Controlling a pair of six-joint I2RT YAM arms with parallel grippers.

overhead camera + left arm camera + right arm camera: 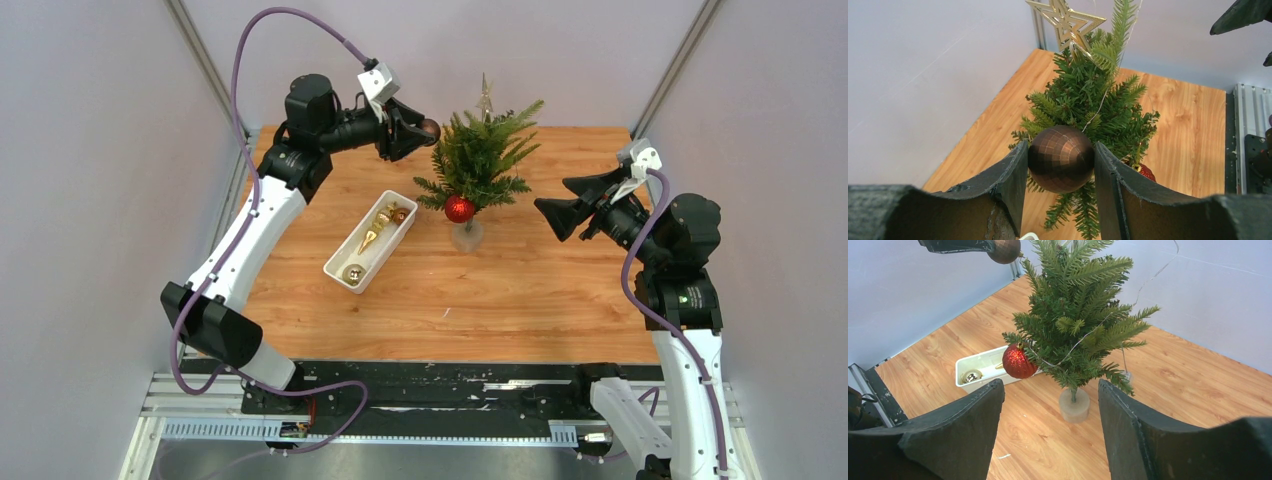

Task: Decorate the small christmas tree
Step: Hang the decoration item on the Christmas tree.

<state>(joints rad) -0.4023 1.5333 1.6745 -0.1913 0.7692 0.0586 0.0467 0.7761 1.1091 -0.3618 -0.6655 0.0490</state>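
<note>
With your left hand (412, 128) gripping the brown bauble (1060, 159), ease it onto an upper branch of the small christmas tree (480, 160) before releasing; your right hand (562, 206) hangs open, empty.

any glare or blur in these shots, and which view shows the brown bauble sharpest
Left wrist: brown bauble sharpest, with a soft highlight on its top facets. Right wrist: it is cropped by the top edge; red bauble crisp. Top external: even light, faint shadows, star small and pale.
</note>
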